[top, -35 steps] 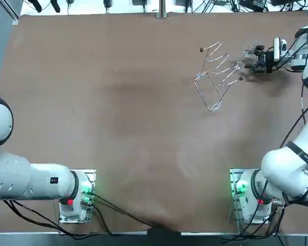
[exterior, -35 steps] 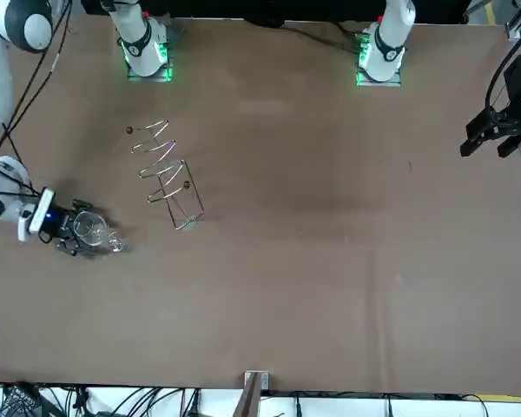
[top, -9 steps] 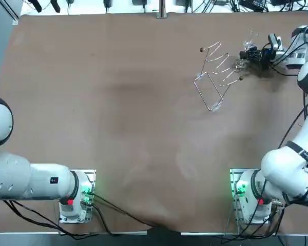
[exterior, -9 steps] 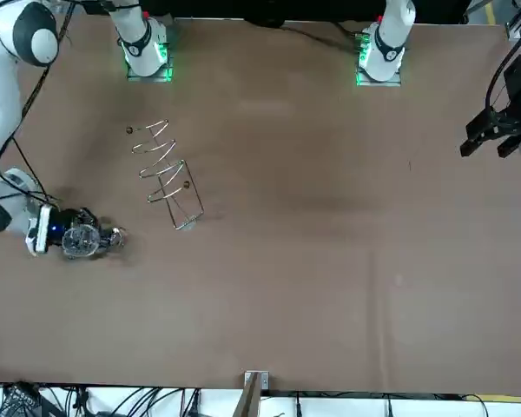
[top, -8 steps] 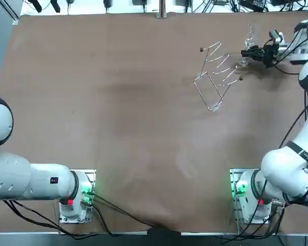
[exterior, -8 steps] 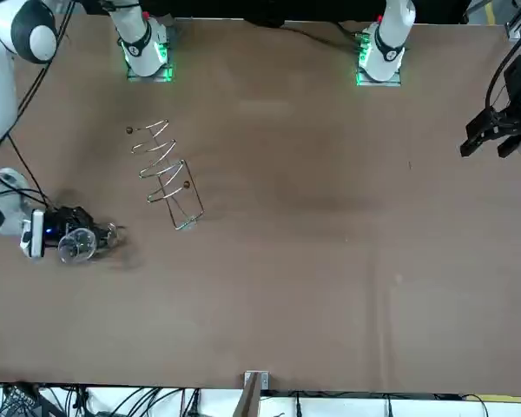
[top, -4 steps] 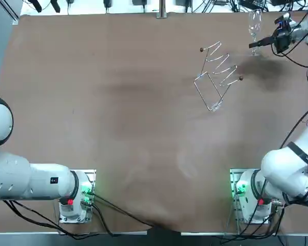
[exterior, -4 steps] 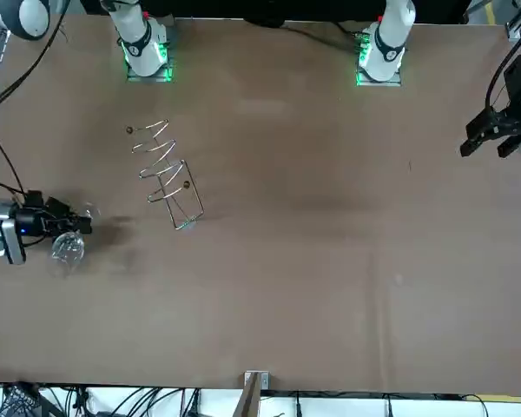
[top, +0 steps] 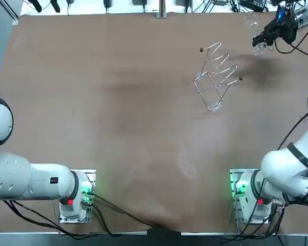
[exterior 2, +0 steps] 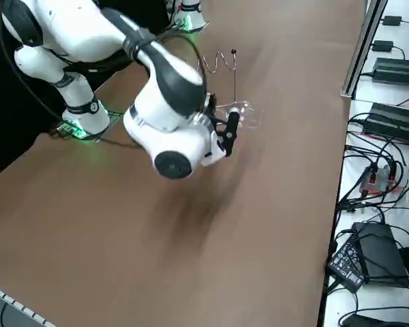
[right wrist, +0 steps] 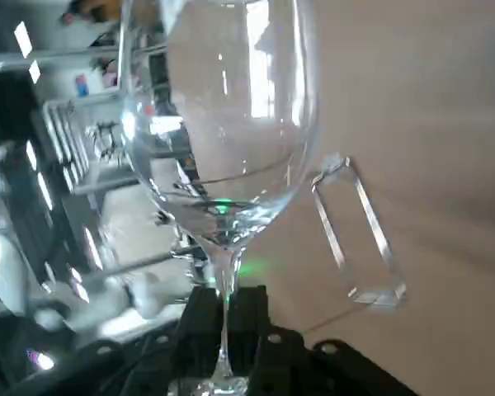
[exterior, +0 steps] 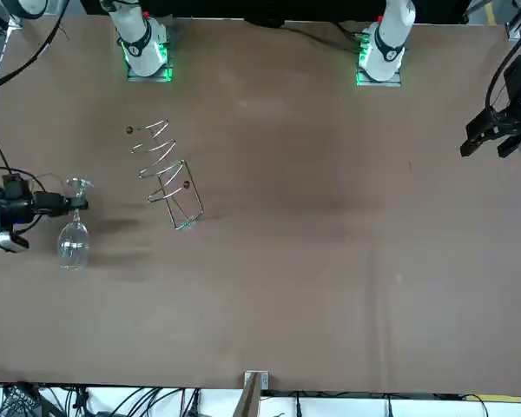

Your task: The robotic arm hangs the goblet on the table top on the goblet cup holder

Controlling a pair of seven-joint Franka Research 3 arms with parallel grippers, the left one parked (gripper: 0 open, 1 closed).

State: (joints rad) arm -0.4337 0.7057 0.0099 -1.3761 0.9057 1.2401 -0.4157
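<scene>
Clear glass sits in your tool (right wrist: 225, 309): its two fingers are closed tight on the thin stem of the goblet (right wrist: 223, 124), close to the foot. The goblet is up in the air, off the worktop (exterior: 330, 261). Its stem runs crosswise to the fingers, and the bowl seems to hang about level with the foot. The wire holder (exterior: 165, 169) stands out past the fingertips and lower down, a little apart. I think you must go forward that way next.
</scene>
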